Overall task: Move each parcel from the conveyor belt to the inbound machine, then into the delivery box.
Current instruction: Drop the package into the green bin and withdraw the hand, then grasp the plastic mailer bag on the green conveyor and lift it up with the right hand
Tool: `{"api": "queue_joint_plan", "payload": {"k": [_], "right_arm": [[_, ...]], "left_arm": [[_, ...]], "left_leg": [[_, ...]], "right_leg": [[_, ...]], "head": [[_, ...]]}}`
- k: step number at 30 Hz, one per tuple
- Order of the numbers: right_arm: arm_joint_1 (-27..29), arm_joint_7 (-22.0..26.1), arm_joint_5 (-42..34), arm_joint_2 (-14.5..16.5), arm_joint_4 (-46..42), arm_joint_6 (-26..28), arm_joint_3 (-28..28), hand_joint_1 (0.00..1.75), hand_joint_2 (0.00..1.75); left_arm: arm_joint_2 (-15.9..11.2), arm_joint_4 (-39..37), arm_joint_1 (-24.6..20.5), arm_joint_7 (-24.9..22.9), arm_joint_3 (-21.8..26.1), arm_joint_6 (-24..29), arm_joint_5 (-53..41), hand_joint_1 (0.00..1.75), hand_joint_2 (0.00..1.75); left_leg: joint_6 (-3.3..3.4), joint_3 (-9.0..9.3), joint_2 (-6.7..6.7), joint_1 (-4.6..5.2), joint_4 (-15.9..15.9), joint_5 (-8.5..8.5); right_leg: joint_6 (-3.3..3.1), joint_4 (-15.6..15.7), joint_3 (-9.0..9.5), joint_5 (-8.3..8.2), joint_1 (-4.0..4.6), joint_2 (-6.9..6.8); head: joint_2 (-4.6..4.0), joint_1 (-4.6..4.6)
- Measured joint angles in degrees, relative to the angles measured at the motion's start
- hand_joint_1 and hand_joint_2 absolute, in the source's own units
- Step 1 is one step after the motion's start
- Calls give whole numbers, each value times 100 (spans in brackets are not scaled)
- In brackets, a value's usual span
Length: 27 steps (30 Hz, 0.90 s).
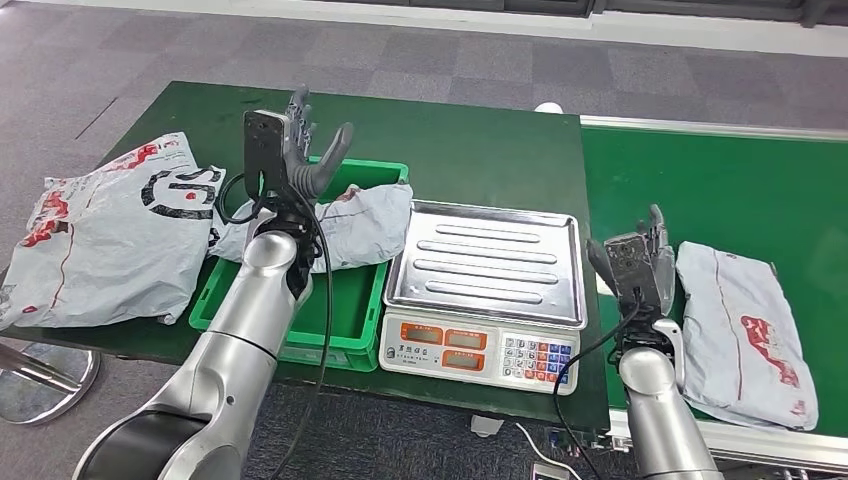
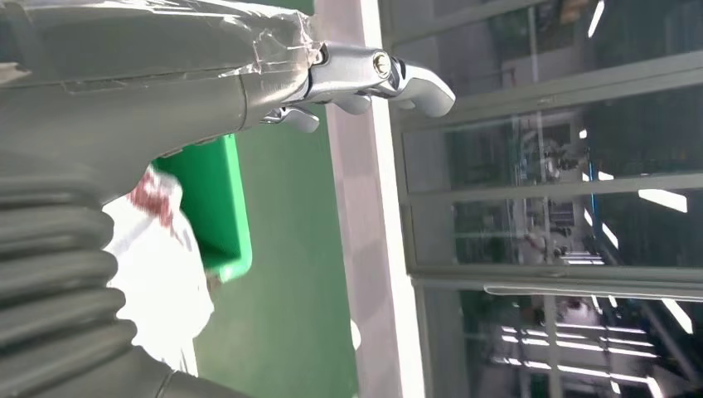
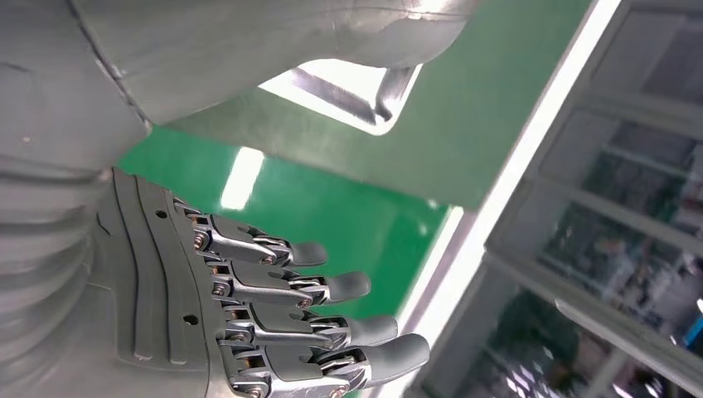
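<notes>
Parcel [image 1: 745,330] on the belt, just right of the empty, spread right hand [image 1: 640,262], could slip if grasped loosely; the left hand [image 1: 300,150] is open too.

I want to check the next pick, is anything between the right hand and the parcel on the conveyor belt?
Nothing visible is in the way. The right hand is open just beside the parcel on the conveyor belt. The way onward looks open too: the scale's tray, next to the belt, is bare.
</notes>
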<state>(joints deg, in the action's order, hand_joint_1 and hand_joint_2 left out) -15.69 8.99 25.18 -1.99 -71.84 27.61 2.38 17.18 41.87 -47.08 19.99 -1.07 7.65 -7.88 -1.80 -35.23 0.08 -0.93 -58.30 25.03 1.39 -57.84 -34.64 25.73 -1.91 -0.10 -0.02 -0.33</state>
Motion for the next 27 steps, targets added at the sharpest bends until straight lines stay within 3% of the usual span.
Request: {"api": "queue_joint_plan", "payload": {"k": [4, 13, 20, 27], "right_arm": [[-112, 142, 201, -38, 261, 425, 0, 0, 175], [-105, 94, 856, -340, 801, 1121, -37, 0, 175], [-109, 19, 2491, -373, 1429, 1222, -937, 0, 175], [-109, -9, 2670, -359, 1717, 1228, -1359, 0, 175]], "left_arm": [[137, -62, 41, 14, -333, -440, 309, 0, 175], [279, -504, -9, 92, -1185, -588, 501, 0, 175], [295, -912, -47, 186, -1670, -698, 569, 0, 175], [297, -1105, -75, 195, -1826, -704, 569, 0, 175]], "left_leg": [[0, -1, -2, 0, 0, -1], [4, -2, -2, 3, -2, 4], [4, -5, -2, 3, -1, 4], [4, -4, 3, 2, -1, 4]], "right_leg": [[0, 0, 0, 0, 0, -4], [0, 1, -3, 0, -2, -2], [0, 1, -3, 0, -2, -2], [0, 1, -4, 0, -2, 3]], "head": [[0, 1], [1, 2], [0, 2], [0, 2]]}}
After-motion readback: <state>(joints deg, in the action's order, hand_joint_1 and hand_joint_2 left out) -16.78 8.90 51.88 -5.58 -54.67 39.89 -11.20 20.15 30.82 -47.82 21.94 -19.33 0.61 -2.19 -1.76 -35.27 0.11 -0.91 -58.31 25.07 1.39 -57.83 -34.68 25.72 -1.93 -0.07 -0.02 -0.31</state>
